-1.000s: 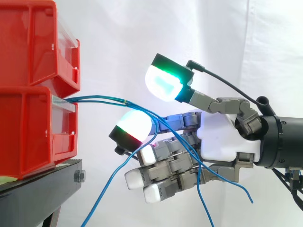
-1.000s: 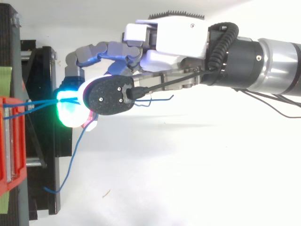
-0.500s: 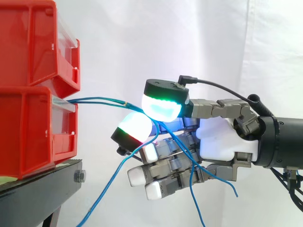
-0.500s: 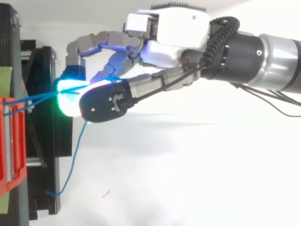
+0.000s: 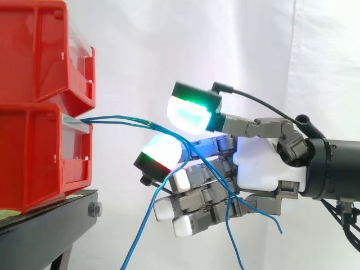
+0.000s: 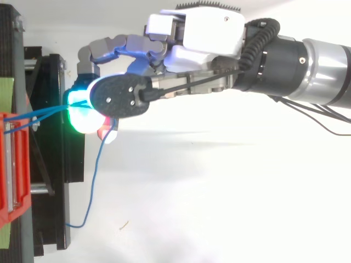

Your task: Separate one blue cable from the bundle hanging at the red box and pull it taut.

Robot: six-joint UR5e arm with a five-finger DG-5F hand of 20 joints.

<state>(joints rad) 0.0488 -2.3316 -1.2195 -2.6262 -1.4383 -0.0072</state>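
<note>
Mid-frame, the hand (image 5: 264, 163) has its thumb lifted, nothing pinched. Blue cables (image 5: 121, 118) from the red bin (image 5: 34, 152) drape across its fingers (image 5: 197, 198).

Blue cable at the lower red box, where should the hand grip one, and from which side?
Best take the blue cable on its near-level stretch just outside the lower red box, the hand coming from the side view's right: there strands lie side by side; lower they cross.

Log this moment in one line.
hand among blue cables | cables span red box to hand | loose ends hang below hand | grip: unclear
</note>
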